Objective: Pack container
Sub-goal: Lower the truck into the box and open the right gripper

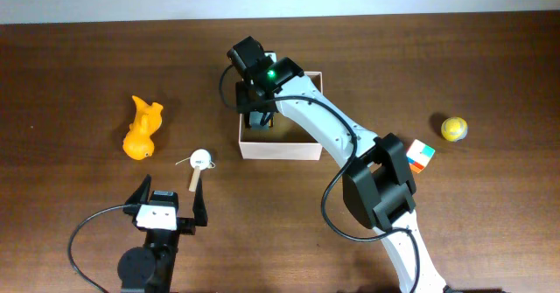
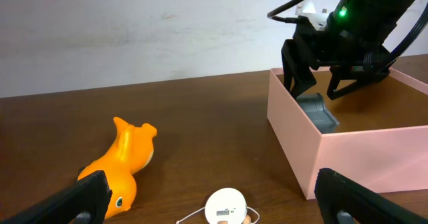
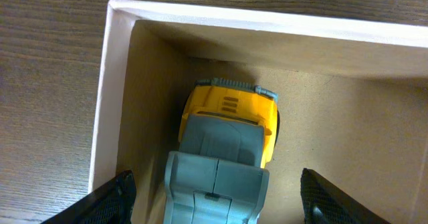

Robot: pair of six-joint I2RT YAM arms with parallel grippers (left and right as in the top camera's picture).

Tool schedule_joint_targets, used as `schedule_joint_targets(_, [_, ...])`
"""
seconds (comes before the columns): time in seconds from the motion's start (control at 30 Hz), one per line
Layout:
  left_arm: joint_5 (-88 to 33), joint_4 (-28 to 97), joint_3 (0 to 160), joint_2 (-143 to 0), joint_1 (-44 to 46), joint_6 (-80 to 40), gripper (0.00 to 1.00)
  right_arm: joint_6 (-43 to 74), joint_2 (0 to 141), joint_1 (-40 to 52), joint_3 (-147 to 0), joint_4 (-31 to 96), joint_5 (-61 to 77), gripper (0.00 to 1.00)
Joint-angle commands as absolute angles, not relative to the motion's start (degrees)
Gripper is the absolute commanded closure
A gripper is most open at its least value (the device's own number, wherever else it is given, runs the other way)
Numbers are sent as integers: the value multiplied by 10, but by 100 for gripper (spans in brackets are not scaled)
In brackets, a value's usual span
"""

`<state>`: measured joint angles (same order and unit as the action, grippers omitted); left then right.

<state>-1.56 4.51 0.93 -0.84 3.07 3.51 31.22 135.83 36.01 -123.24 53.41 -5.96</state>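
Status: the container [image 1: 280, 149] sits on the desk [image 1: 79, 66] with its open top up. A yellow and grey toy truck [image 3: 227, 137] lies on its cardboard floor, close against one side wall.

The right arm's fingers [image 3: 115, 196] hang over that corner of the container, spread wide on either side of the truck and gripping nothing. The left arm's fingers [image 2: 73, 200] are also wide apart and empty. They are parked on the near side of the container, well clear of it.

Outside the container, an orange toy [image 1: 143, 129] and a small white disc on a stick [image 1: 200, 158] lie off one side. A colour cube [image 1: 420, 155] and a yellow ball [image 1: 453, 129] lie off the opposite side.

Assessment: the truck appears to be deposited, so the step in hand is a clean withdrawal. I would raise the right arm straight up and keep its fingers spread. One of them stands just beside the thin wall, and any sideways drift could catch the rim or nudge the truck. I would swing away towards the cube only once they are above the rim.
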Motion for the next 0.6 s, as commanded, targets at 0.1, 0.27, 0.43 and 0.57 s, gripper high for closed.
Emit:
schedule_joint_targets(0.1, [-22, 45, 5, -3, 28, 44, 1, 289, 1356, 352, -1250, 555, -60, 33])
schedule_joint_targets(0.27, [-22, 45, 5, -3, 28, 44, 1, 264, 1350, 352, -1300, 599, -49, 52])
schedule_joint_targets(0.43, [-22, 45, 5, -3, 28, 44, 1, 257, 1350, 352, -1342, 650, -39, 65])
schedule_joint_targets(0.57, [-22, 45, 5, -3, 28, 44, 1, 258, 1353, 356, -1328, 672, -26, 84])
